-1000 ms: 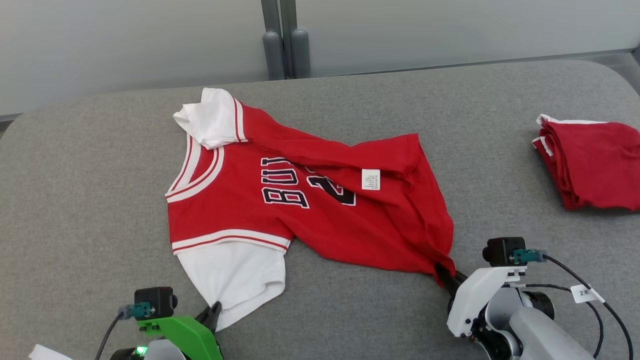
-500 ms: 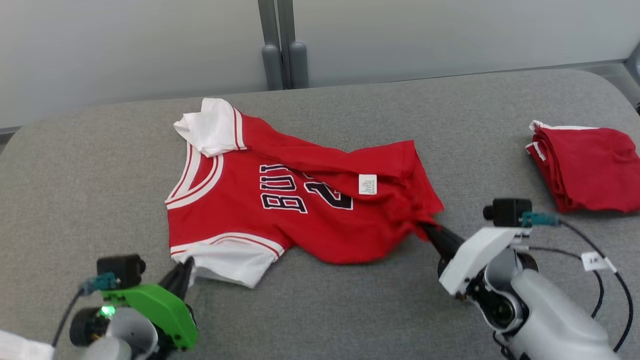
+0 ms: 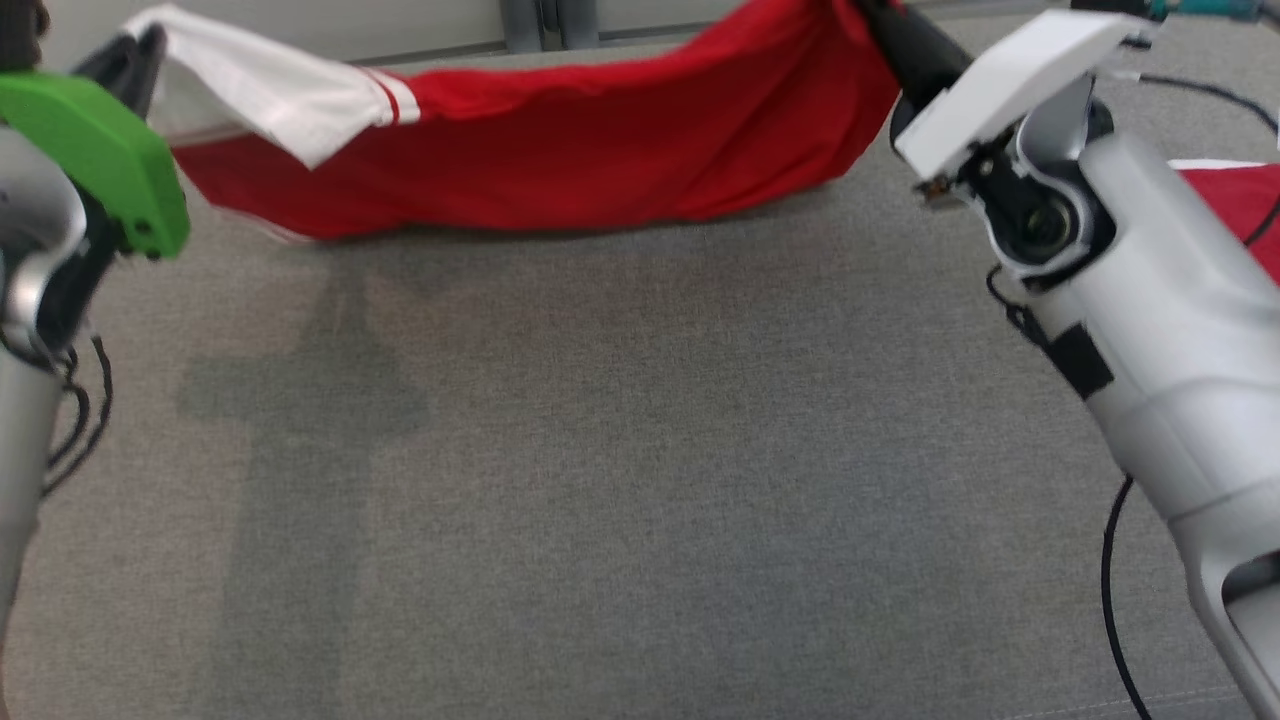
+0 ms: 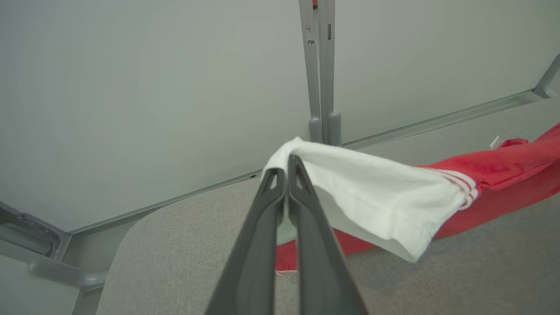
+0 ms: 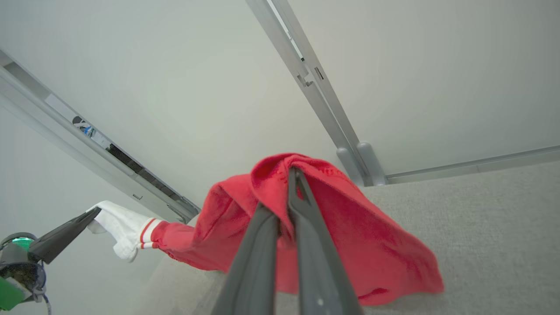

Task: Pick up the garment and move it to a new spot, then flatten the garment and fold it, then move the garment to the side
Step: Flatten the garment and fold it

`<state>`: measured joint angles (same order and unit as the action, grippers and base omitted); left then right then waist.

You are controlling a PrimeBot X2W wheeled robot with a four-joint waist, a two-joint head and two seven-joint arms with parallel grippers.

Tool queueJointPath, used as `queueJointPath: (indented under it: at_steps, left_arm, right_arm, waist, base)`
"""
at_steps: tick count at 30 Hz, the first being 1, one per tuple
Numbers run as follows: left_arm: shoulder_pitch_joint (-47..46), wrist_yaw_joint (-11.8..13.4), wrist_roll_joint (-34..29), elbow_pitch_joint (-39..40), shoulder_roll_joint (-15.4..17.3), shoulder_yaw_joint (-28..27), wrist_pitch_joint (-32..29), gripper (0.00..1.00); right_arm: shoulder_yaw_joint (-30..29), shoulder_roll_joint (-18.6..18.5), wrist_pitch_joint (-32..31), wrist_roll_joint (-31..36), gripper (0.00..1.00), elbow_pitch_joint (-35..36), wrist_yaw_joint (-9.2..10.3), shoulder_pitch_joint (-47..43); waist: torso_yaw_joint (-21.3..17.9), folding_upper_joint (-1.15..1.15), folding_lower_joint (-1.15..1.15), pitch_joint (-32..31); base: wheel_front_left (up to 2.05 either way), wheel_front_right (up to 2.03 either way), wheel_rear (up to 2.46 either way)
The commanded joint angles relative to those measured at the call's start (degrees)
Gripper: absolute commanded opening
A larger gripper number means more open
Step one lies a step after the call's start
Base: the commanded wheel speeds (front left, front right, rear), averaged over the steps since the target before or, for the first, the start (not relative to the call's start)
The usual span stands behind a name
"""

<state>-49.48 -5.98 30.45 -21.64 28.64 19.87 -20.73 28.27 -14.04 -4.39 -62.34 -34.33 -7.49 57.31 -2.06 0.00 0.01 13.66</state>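
Observation:
The garment (image 3: 560, 150), a red jersey with white sleeves, hangs stretched in the air between my two grippers, sagging in the middle above the far part of the table. My left gripper (image 3: 135, 55) is at the top left of the head view, shut on a white sleeve (image 4: 372, 188); its fingertips (image 4: 286, 164) pinch the sleeve's edge. At the top right, my right gripper (image 3: 880, 20) is shut on a bunched red corner (image 5: 350, 227), its fingertips (image 5: 292, 175) buried in the fabric. In the right wrist view my left gripper (image 5: 81, 221) holds the far end.
The grey padded table (image 3: 600, 450) spreads below the garment. A second red garment (image 3: 1225, 195), folded, lies at the right edge behind my right forearm. A pale wall panel with a grey post (image 4: 321, 65) stands behind the table.
Both grippers closed on the garment's ends and lifted it off the table, up and away. It now hangs stretched between them. The head view has shifted as well.

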Motion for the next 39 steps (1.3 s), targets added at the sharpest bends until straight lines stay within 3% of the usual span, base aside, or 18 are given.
queueJointPath:
  at_steps: [1,5,11,18,23,28,33,39]
  left_arm:
    - [-5.03,-0.4,-1.45,-1.26,0.22,0.43,-0.37,0.0]
    - [-17.77,-0.86,-4.12,-6.33,0.81,1.36,0.65,0.0]
    - [-33.29,-1.19,-6.4,-13.29,0.8,2.23,3.73,0.0]
    - [-40.36,-1.39,-4.46,-18.56,-0.79,1.94,7.15,0.0]
    - [-35.14,-1.56,-3.19,-20.55,-0.76,7.0,8.19,0.0]
    - [-25.93,-1.43,2.5,-17.66,3.1,14.82,6.98,0.0]
    - [-14.83,-1.44,10.51,-12.07,7.68,21.18,0.88,0.0]
    - [-0.87,-1.43,20.76,-2.91,13.76,25.17,-11.29,0.0]
  right_arm:
    - [-0.47,-0.23,0.46,-0.65,0.0,-1.93,0.0,4.03]
    - [-1.28,2.06,0.95,-4.19,0.0,-6.11,-0.01,14.18]
    - [-2.75,2.11,2.64,-8.59,0.0,-8.7,0.0,25.2]
    - [-1.57,0.32,5.04,-11.59,0.0,-7.55,-0.01,29.53]
    - [4.68,-1.73,2.37,-11.84,0.0,-5.7,0.0,24.46]
    - [11.4,-4.75,-1.54,-13.42,0.0,-4.55,0.0,16.5]
    - [17.84,-8.4,-5.16,-15.02,0.0,-3.5,-0.01,6.7]
    - [24.21,-11.91,-11.96,-19.29,0.0,-0.96,0.0,-4.47]
  waist:
    - [-0.46,0.0,-0.01,7.56]
    - [-0.33,0.0,-0.01,11.14]
    - [-0.38,0.0,-0.01,13.46]
    - [0.01,0.0,-0.01,12.95]
    - [0.3,0.0,-0.01,11.28]
    - [0.24,0.0,-0.01,6.84]
    - [0.51,0.0,-0.01,0.67]
    - [0.3,0.0,-0.01,-7.04]
  base:
    - [0.0,0.0,0.0]
    - [0.0,0.0,0.0]
    - [0.0,0.0,0.0]
    - [0.0,0.0,0.0]
    - [0.0,0.0,0.0]
    - [0.0,0.0,0.0]
    - [0.0,0.0,0.0]
    - [0.0,0.0,0.0]
